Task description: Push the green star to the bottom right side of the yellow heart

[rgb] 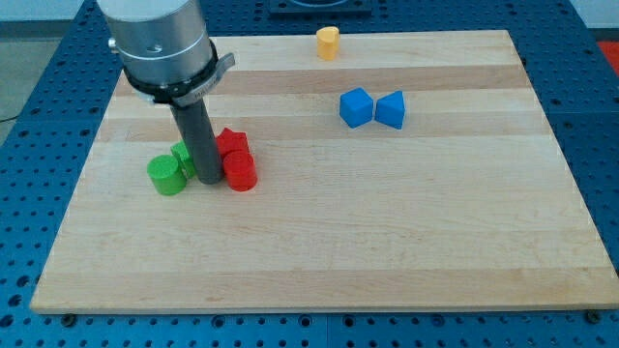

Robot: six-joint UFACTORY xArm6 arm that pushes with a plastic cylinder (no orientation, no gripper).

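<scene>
The yellow heart (329, 43) sits at the view's top edge of the wooden board, a little right of centre. The green star (183, 156) lies at the left of the board, mostly hidden behind my rod. A green cylinder (166, 176) touches it on the lower left. My tip (210, 182) rests on the board just right of the green star, between it and two red blocks. It is far from the yellow heart.
A red star-like block (232, 143) and a red cylinder (240, 171) stand right against my rod's right side. A blue cube (355, 107) and a blue triangular block (391, 109) sit side by side at upper right of centre. The board (387, 242) lies on a blue pegboard.
</scene>
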